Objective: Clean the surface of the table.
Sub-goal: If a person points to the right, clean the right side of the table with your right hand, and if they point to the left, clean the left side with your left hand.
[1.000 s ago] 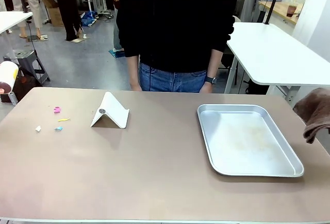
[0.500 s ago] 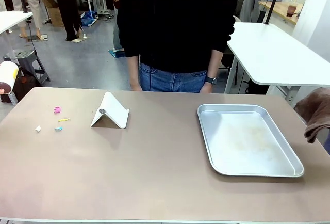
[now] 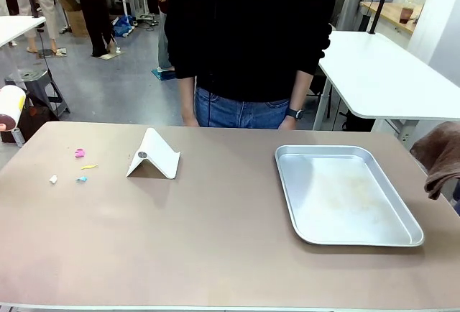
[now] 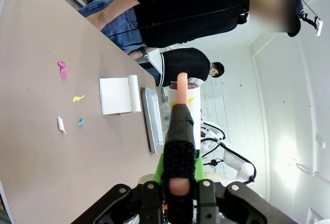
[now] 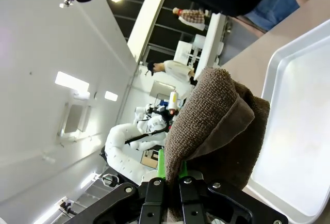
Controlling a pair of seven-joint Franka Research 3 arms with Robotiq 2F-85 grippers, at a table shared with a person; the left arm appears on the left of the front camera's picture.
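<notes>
Hanging in at the right edge of the front view, the brown towel is cut off by the frame. In the right wrist view it drapes over the right gripper and covers the fingertips, leaving a sliver of green pad. From the left wrist, the black-handled tool ends in a pale cylinder with a peach tip; what kind of tool it is cannot be made out.

Against the frame a second earlier, the towel has drawn slightly toward the right edge. The silver tray, the white folded stand and the small coloured scraps lie where they did.

The right gripper is clamped on the towel. The left gripper is closed around the tool's handle. The table spans the foreground, with the person standing at its far side.
</notes>
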